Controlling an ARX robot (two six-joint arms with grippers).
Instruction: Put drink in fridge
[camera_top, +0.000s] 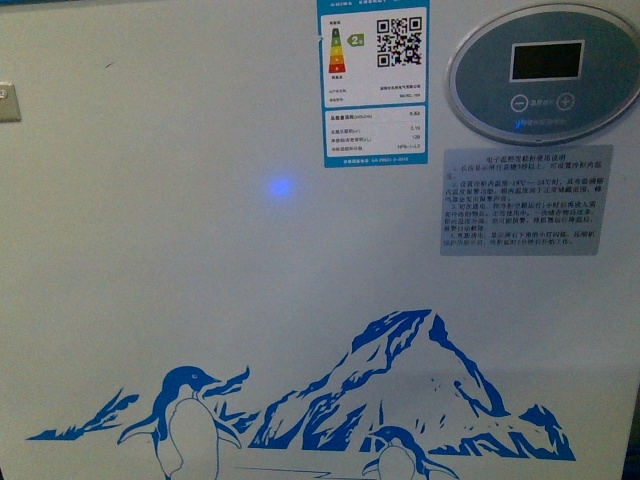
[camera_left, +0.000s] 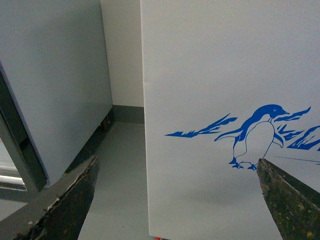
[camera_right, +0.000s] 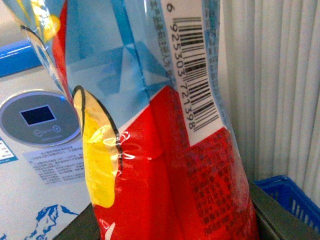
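The fridge (camera_top: 200, 300) fills the front view: a white front wall with a blue penguin-and-mountain decal, an energy label and an oval control panel (camera_top: 545, 72). Neither arm shows there. In the right wrist view the drink (camera_right: 165, 150) takes up most of the picture, its red, blue and yellow label with a barcode close to the lens; my right gripper (camera_right: 170, 220) is shut on it. The fridge's panel (camera_right: 40, 120) and blue top rim lie behind it. My left gripper (camera_left: 175, 200) hangs open before the fridge's corner (camera_left: 210, 100), nothing between its dark fingers (camera_left: 287, 200).
A grey-white upright cabinet (camera_left: 55, 85) stands beside the fridge, with a strip of grey floor (camera_left: 120, 175) between them. Behind the drink I see a pale pleated curtain (camera_right: 275, 75) and a blue basket (camera_right: 290, 195).
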